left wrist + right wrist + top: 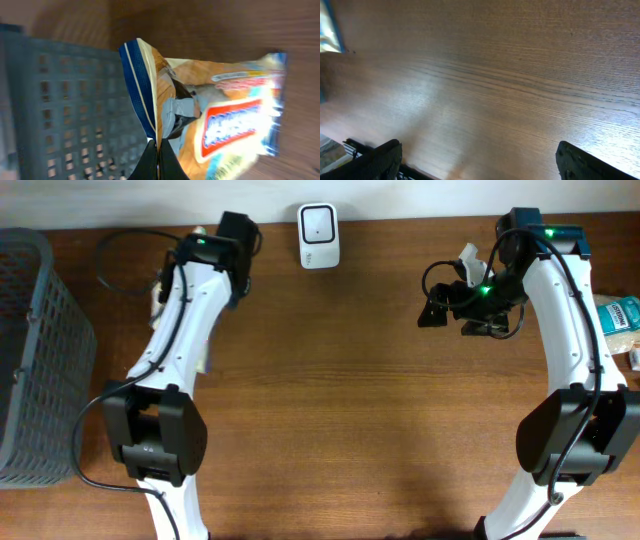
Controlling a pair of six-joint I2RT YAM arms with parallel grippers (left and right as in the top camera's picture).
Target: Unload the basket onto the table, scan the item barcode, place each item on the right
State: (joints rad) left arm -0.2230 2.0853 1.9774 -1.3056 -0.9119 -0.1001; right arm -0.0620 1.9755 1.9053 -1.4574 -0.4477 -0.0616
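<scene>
Pinched tight in the left gripper [158, 150] — the edge of a snack bag [220, 120], beside the basket [60, 110]; right gripper [480, 162] hangs spread wide over the table [495, 75] — holding nothing.

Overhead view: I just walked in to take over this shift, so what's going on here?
The left hand is shut on the edge of a snack bag, holding it beside the grey basket. The right hand is open and empty above the wooden table. The white scanner sits at the table's far edge between the arms; the bag is not in front of it yet.
</scene>
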